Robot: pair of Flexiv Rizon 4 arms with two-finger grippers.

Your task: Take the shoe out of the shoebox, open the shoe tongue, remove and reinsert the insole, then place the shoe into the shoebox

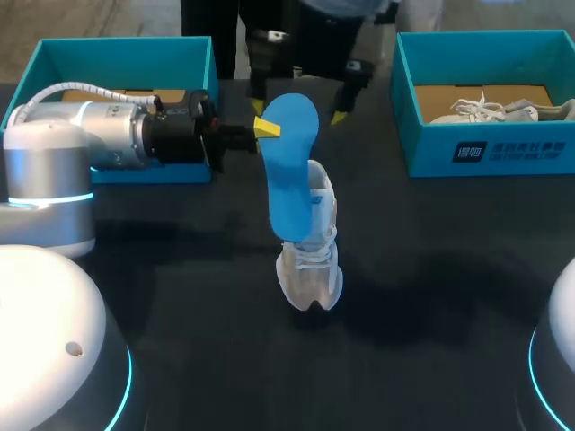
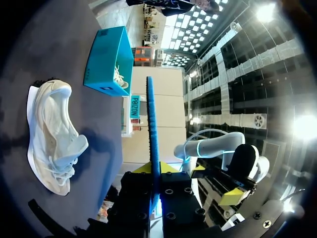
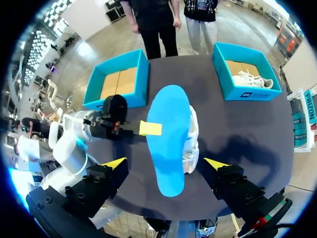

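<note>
My left gripper (image 1: pixel 266 129) is shut on the edge of a blue insole (image 1: pixel 292 171), holding it about flat in the air. In the left wrist view the insole (image 2: pixel 150 124) runs edge-on straight out from between the shut fingers (image 2: pixel 156 171). A white shoe (image 1: pixel 311 262) rests on the dark table under and beside the insole's lower end; the shoe (image 2: pixel 52 134) lies apart from the gripper. My right gripper (image 3: pixel 165 163) hangs open above the insole (image 3: pixel 168 131), its yellow tips wide apart on either side and touching nothing. The right gripper (image 1: pixel 299 112) shows over the table's far side.
A teal shoebox (image 1: pixel 196 63) with a bare cardboard bottom stands at the back left, behind my left arm. A second teal shoebox (image 1: pixel 490 148) at the back right holds another white shoe (image 1: pixel 503 109). People stand beyond the far edge, not reaching in.
</note>
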